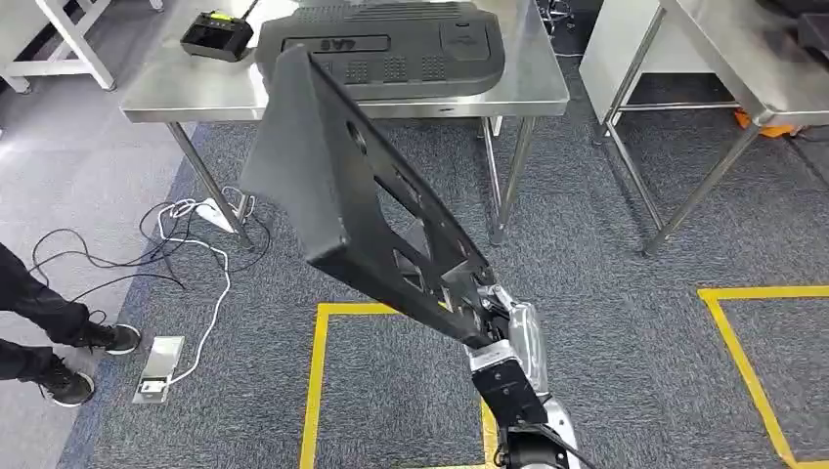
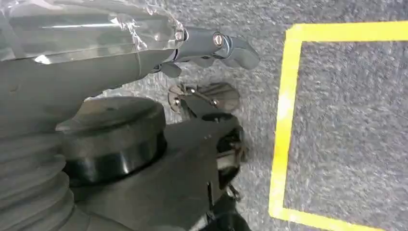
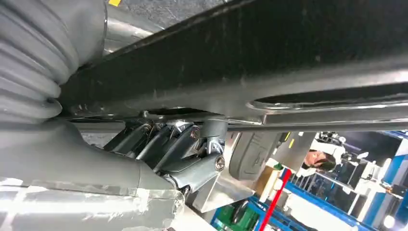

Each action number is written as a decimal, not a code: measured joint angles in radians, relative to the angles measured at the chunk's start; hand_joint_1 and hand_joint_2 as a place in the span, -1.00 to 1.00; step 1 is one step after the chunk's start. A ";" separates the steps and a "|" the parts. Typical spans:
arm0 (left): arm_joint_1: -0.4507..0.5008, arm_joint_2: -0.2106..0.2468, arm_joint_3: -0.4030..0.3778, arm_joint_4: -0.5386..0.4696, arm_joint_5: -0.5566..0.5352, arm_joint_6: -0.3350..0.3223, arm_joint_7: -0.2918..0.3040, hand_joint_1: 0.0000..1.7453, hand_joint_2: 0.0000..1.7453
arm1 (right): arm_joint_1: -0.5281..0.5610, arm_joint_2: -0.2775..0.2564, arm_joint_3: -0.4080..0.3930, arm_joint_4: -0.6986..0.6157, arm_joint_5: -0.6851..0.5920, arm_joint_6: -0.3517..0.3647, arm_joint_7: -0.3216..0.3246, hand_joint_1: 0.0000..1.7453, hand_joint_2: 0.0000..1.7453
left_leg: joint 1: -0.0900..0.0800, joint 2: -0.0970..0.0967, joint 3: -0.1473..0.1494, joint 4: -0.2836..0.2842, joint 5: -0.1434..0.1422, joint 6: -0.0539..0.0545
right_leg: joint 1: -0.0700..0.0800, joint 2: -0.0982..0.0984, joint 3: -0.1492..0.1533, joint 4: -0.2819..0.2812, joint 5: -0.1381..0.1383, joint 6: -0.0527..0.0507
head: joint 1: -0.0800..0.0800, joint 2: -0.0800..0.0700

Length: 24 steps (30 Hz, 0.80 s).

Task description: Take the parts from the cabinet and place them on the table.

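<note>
Black plastic part (image 1: 362, 205), a long panel with cut-out openings, was held by the right hand (image 1: 479, 303) at its lower end and rose tilted toward 11 o'clock in the head view, its upper end overlapping the near edge of the steel counter (image 1: 196, 93). In the right wrist view the grey fingers (image 3: 168, 144) were curled up against the underside of the panel, gripping it. A second large black part (image 1: 391, 44), a ribbed cover, lay flat on the counter at 12 o'clock; raised lettering on it could not be read. A small black device (image 1: 217, 37) with a yellow-green label, unreadable, sat just beside it at 11 o'clock. The left hand (image 2: 211, 45) hung over the grey carpet (image 1: 606, 352) with its fingers open and nothing in them. Yellow tape squares (image 1: 318, 391) marked the carpet. A second steel counter (image 1: 743, 49) stood at 2 o'clock. Cables (image 1: 176, 244) and a person's shoes (image 1: 88, 357) lay at 9 o'clock.
</note>
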 joint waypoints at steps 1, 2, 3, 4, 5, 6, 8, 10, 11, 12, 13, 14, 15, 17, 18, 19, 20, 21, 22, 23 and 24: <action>-0.002 0.000 0.000 0.000 0.000 -0.002 0.001 -1.00 1.00 | -0.002 0.000 0.000 0.000 -0.006 0.000 -0.004 1.00 1.00 | -0.001 0.000 -0.027 0.055 -0.032 0.000 | 0.000 -0.001 0.001 0.000 -0.002 -0.008 | -0.009 0.000; -0.001 0.000 0.000 0.000 0.000 -0.002 0.002 -1.00 1.00 | -0.003 0.001 0.000 0.000 -0.011 0.001 -0.007 1.00 1.00 | -0.003 0.000 -0.068 0.138 -0.072 -0.002 | 0.003 -0.002 0.001 0.000 -0.005 -0.012 | -0.020 0.000; 0.000 0.000 0.000 0.000 0.000 -0.002 0.003 -1.00 1.00 | -0.004 0.000 0.000 0.000 -0.016 0.001 -0.009 1.00 1.00 | -0.004 -0.001 -0.111 0.220 -0.104 -0.002 | 0.006 -0.002 0.002 0.001 -0.007 -0.016 | -0.026 0.000; 0.001 0.001 0.000 0.000 0.001 -0.003 0.004 -1.00 1.00 | -0.006 0.000 0.000 0.002 -0.020 0.003 -0.010 1.00 1.00 | -0.006 -0.001 -0.148 0.284 -0.120 -0.001 | 0.009 -0.001 0.003 0.001 -0.009 -0.019 | -0.029 0.000; 0.003 0.001 0.000 0.000 0.002 -0.002 0.004 -1.00 1.00 | -0.007 0.000 0.000 0.005 -0.023 0.004 -0.010 1.00 1.00 | -0.007 -0.001 -0.166 0.306 -0.111 0.002 | 0.012 0.000 0.006 0.002 -0.011 -0.021 | -0.031 0.000; 0.003 0.002 0.000 0.000 0.002 -0.002 0.004 -1.00 1.00 | -0.007 0.000 0.000 0.006 -0.026 0.005 -0.010 1.00 1.00 | -0.009 -0.001 -0.159 0.278 -0.079 0.007 | 0.014 0.002 0.010 0.002 -0.013 -0.023 | -0.032 0.000; 0.003 0.002 0.000 0.000 0.002 -0.002 0.004 -1.00 1.00 | -0.013 0.000 0.000 0.009 -0.028 0.006 -0.011 1.00 1.00 | -0.016 -0.002 -0.094 0.113 0.027 0.024 | 0.019 0.005 0.023 0.002 -0.021 -0.022 | -0.037 0.000; 0.003 0.006 0.000 0.000 0.002 -0.002 0.004 -1.00 1.00 | -0.023 0.000 0.001 0.011 -0.029 0.012 -0.010 1.00 1.00 | -0.025 -0.009 -0.058 0.013 0.052 0.041 | 0.026 0.006 0.024 0.006 -0.027 -0.016 | -0.038 0.000; 0.002 0.006 0.000 0.000 0.002 -0.001 0.004 -1.00 1.00 | -0.027 0.000 0.003 0.012 -0.028 0.017 -0.010 1.00 1.00 | -0.026 -0.009 -0.057 -0.003 0.052 0.040 | 0.021 0.009 0.018 0.007 -0.027 -0.013 | -0.040 0.000; 0.004 0.006 0.000 0.000 0.002 -0.001 0.003 -1.00 1.00 | -0.028 0.000 0.005 0.013 -0.027 0.022 -0.007 1.00 1.00 | -0.028 -0.009 -0.059 -0.003 0.052 0.040 | 0.019 0.009 0.018 0.004 -0.026 -0.009 | -0.039 0.000; 0.005 0.006 0.000 0.000 0.003 -0.001 0.004 -1.00 1.00 | -0.029 0.000 0.007 0.013 -0.024 0.028 -0.004 1.00 1.00 | -0.032 -0.009 -0.059 -0.003 0.050 0.044 | 0.017 0.008 0.020 0.000 -0.026 -0.004 | -0.041 0.000; 0.004 0.006 0.000 0.000 0.003 0.000 0.004 -1.00 1.00 | -0.030 0.000 0.010 0.013 -0.021 0.032 -0.002 1.00 1.00 | -0.022 -0.009 -0.055 -0.015 0.055 0.050 | 0.023 0.008 0.023 0.000 -0.027 0.002 | -0.040 0.000; 0.004 0.006 0.000 0.000 0.003 0.000 0.003 -1.00 1.00 | -0.031 0.000 0.011 0.014 -0.018 0.035 0.001 1.00 1.00 | -0.017 -0.005 -0.047 -0.025 0.059 0.052 | 0.020 0.009 0.024 0.011 -0.039 0.005 | -0.042 0.000; 0.002 0.006 0.000 0.000 0.003 0.000 0.004 -1.00 1.00 | -0.039 0.000 0.013 0.014 -0.016 0.036 0.001 1.00 1.00 | -0.014 -0.004 -0.042 -0.030 0.060 0.058 | 0.017 0.006 -0.025 0.112 -0.097 0.016 | -0.023 0.000; 0.003 0.006 0.000 0.000 0.003 0.000 0.004 -1.00 1.00 | -0.039 0.000 0.013 0.015 -0.016 0.038 0.003 1.00 1.00 | -0.014 -0.002 -0.042 -0.029 0.059 0.060 | 0.013 0.006 -0.071 0.201 -0.136 0.022 | -0.016 0.000; 0.004 0.006 0.000 0.000 0.003 0.000 0.004 -1.00 1.00 | -0.039 0.000 0.014 0.017 -0.018 0.040 0.006 1.00 1.00 | -0.014 -0.001 -0.041 -0.029 0.057 0.062 | 0.009 0.005 -0.113 0.277 -0.161 0.027 | -0.011 0.000; 0.005 0.006 0.000 0.000 0.004 0.000 0.004 -1.00 1.00 | -0.039 0.000 0.014 0.019 -0.018 0.044 0.007 1.00 1.00 | -0.013 -0.001 -0.041 -0.028 0.056 0.061 | 0.006 0.004 -0.138 0.315 -0.160 0.031 | -0.008 0.000; 0.005 0.006 0.000 0.000 0.005 0.001 0.004 -1.00 1.00 | -0.039 -0.001 0.014 0.021 -0.019 0.048 0.008 1.00 1.00 | -0.012 -0.001 -0.038 -0.028 0.053 0.059 | 0.002 0.002 -0.135 0.297 -0.132 0.034 | -0.005 0.000; 0.005 0.006 0.000 0.000 0.006 0.002 0.004 -1.00 1.00 | -0.039 -0.002 0.015 0.021 -0.021 0.053 0.008 1.00 1.00 | -0.010 -0.002 -0.034 -0.027 0.050 0.057 | 0.000 0.002 -0.109 0.238 -0.087 0.035 | -0.002 0.000; 0.005 0.006 0.000 0.000 0.008 0.002 0.004 -1.00 1.00 | -0.040 -0.003 0.016 0.021 -0.026 0.059 0.008 1.00 1.00 | -0.008 -0.003 -0.028 -0.024 0.045 0.052 | -0.003 0.001 -0.065 0.141 -0.032 0.037 | 0.002 0.000; 0.005 0.006 0.000 0.000 0.009 0.002 0.004 -1.00 1.00 | -0.041 -0.003 0.016 0.021 -0.031 0.063 0.008 1.00 1.00 | -0.006 -0.003 -0.022 -0.021 0.038 0.045 | -0.006 -0.003 -0.017 0.037 0.017 0.037 | 0.008 0.000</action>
